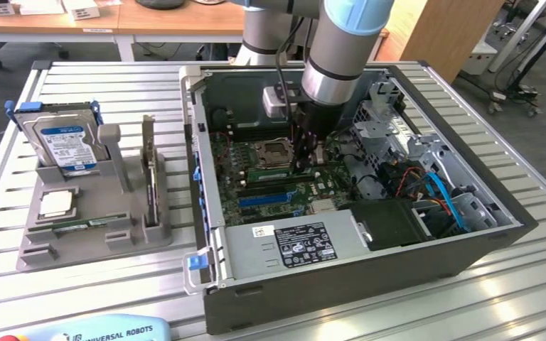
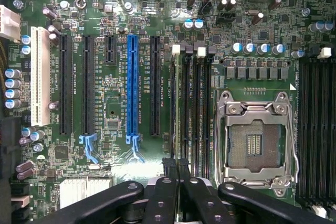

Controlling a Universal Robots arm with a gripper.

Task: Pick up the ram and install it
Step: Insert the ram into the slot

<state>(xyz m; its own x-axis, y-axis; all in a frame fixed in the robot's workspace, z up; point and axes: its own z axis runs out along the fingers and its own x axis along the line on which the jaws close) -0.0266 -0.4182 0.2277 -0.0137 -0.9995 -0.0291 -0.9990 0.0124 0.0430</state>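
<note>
1. Gripper: jaws pressed almost together over the ram's near end; whether they pinch it cannot be told.
2. Ram: edge-on along the outermost memory slot, between the blue card slot and the processor socket.
3. Computer case: open, on the slatted table.

Arm pointing steeply down, jaws closed.

The motherboard is glossy green laminate, its CPU socket frame bright polished metal, the gripper matt black plastic, the computer case matt grey sheet metal.
</note>
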